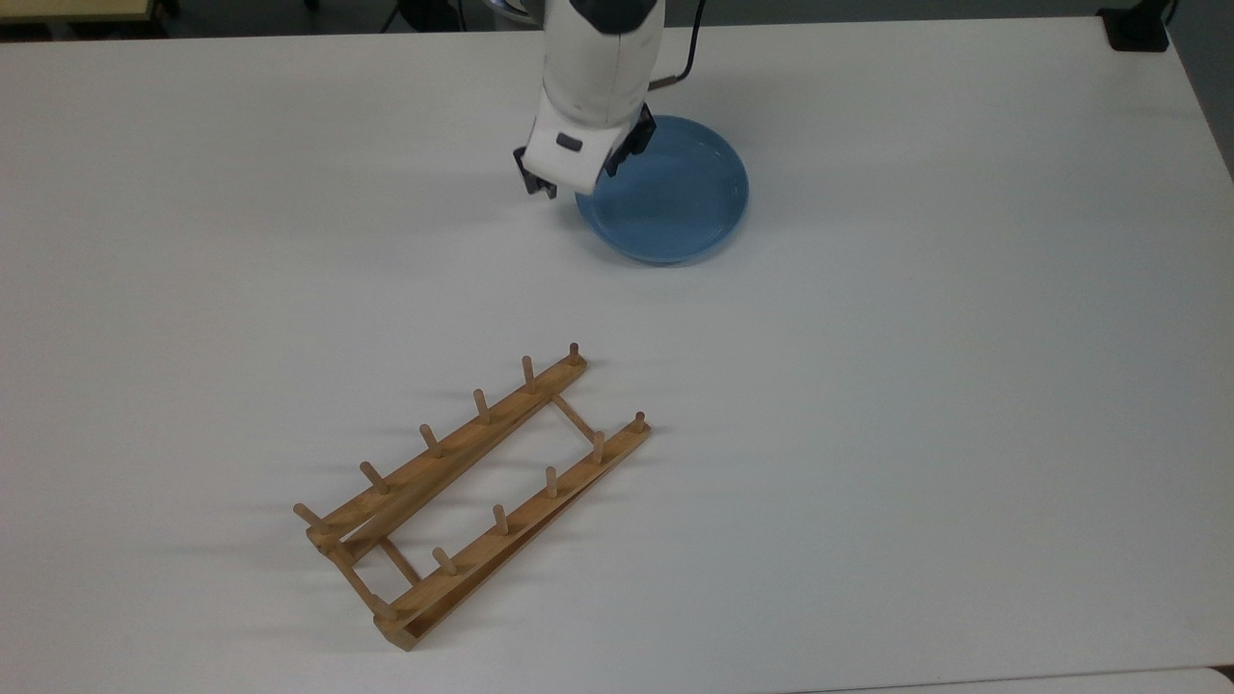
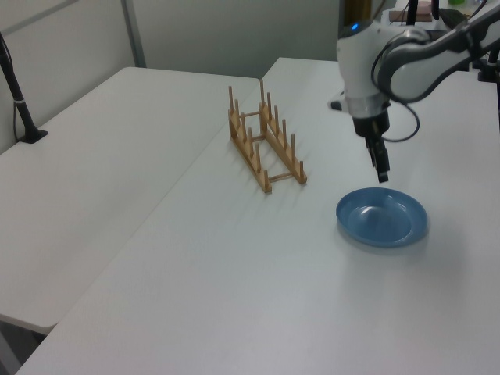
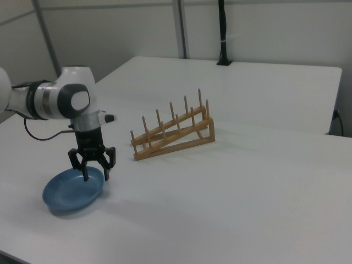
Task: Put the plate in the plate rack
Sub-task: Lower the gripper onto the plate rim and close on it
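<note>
The light-blue plate (image 1: 680,207) lies flat on the white table (image 1: 916,434), in the top view's upper middle. My gripper (image 1: 576,178) hangs open just above the plate's rim on the top view's left side. In the right view the gripper (image 3: 96,175) points straight down, one finger over the plate (image 3: 69,191) and one outside its rim. The left view shows the gripper (image 2: 382,173) a little above the far edge of the plate (image 2: 383,220). The wooden plate rack (image 1: 472,492) stands apart with nothing between its pegs, also seen as the rack (image 2: 266,141) and the rack (image 3: 173,135).
A black post base (image 1: 1138,29) sits at the table's corner in the top view's upper right. A second white table (image 2: 94,172) adjoins on the left view's left, with a black post (image 2: 19,101) on it. A cable trails behind the arm (image 1: 598,58).
</note>
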`<state>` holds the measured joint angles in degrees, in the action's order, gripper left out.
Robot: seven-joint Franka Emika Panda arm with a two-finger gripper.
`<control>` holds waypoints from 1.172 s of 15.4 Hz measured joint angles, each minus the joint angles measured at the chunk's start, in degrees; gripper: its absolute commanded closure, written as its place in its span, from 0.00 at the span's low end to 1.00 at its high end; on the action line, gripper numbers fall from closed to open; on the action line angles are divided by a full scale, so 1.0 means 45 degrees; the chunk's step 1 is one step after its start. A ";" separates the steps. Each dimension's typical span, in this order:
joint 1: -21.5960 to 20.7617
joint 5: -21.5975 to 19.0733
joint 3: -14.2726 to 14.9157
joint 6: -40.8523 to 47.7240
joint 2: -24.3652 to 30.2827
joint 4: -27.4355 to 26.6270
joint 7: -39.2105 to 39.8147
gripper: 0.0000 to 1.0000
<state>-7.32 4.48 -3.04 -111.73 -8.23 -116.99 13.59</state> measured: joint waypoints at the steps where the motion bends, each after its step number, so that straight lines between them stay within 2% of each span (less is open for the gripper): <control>1: -0.0047 0.0000 0.0000 -0.0163 -0.0248 0.0000 -0.0006 0.46; 4: -0.0102 0.0042 0.0001 -0.0480 -0.0738 0.0007 -0.0063 0.70; 10: -0.0102 0.0044 0.0004 -0.0659 -0.1062 0.0054 -0.0156 0.94; 13: -0.0102 0.0044 0.0005 -0.0660 -0.1062 0.0200 -0.0168 1.00; 18: -0.0080 0.0045 0.0044 -0.0387 -0.1040 0.1291 -0.0384 1.00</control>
<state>-7.69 4.68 -2.84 -113.47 -12.90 -111.18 11.87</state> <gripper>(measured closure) 0.960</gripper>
